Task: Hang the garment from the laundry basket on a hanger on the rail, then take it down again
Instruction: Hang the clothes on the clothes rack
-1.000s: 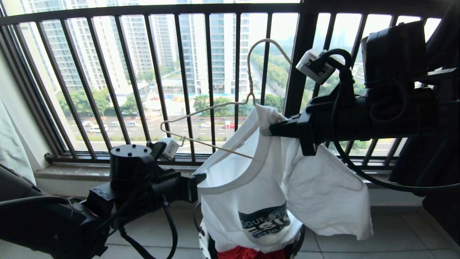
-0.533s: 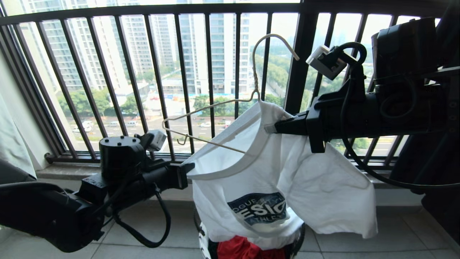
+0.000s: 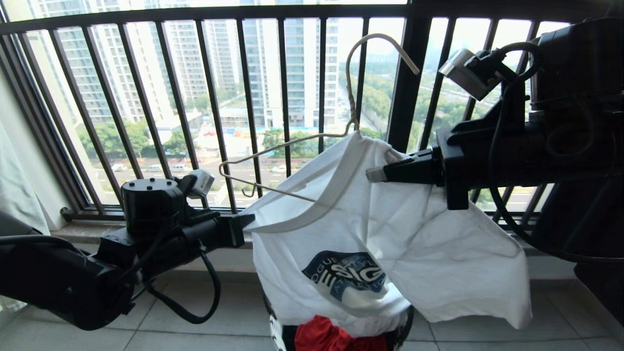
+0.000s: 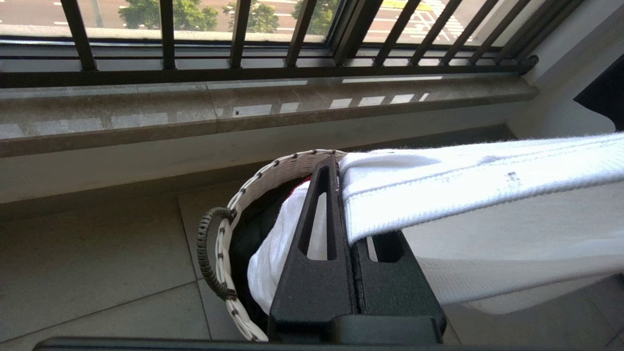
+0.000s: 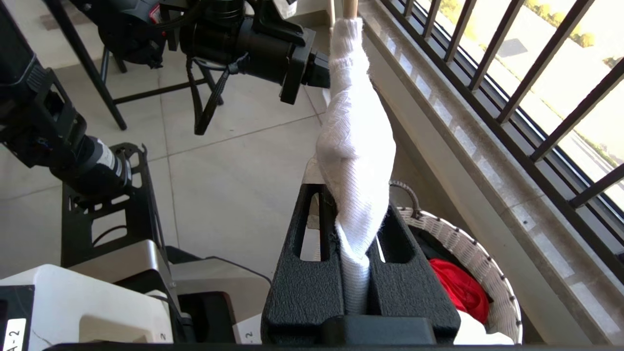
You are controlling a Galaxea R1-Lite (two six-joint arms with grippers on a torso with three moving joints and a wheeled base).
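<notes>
The garment (image 3: 380,229), a white T-shirt with a dark blue chest logo (image 3: 348,275), hangs stretched between both grippers above the laundry basket (image 3: 408,319). My left gripper (image 3: 247,222) is shut on the collar's left edge (image 4: 438,180). My right gripper (image 3: 373,174) is shut on bunched cloth near the shoulder (image 5: 356,161). The cream wire hanger (image 3: 287,144) stands above the shirt with its hook (image 3: 378,41) up. Its left arm pokes out of the neck opening and its right half is hidden under cloth. The rail is out of view.
A red garment (image 3: 326,336) lies in the basket (image 5: 468,253). The black barred window railing (image 3: 287,97) and stone sill (image 4: 273,105) run close behind. A pale curtain (image 3: 14,195) hangs at far left, dark cloth (image 3: 585,219) at right. The robot's base (image 5: 112,204) shows on the tiled floor.
My right gripper has risen and moved right, carrying the shirt and hanger. The left gripper has moved left and slightly up, pulling the neck opening wider.
</notes>
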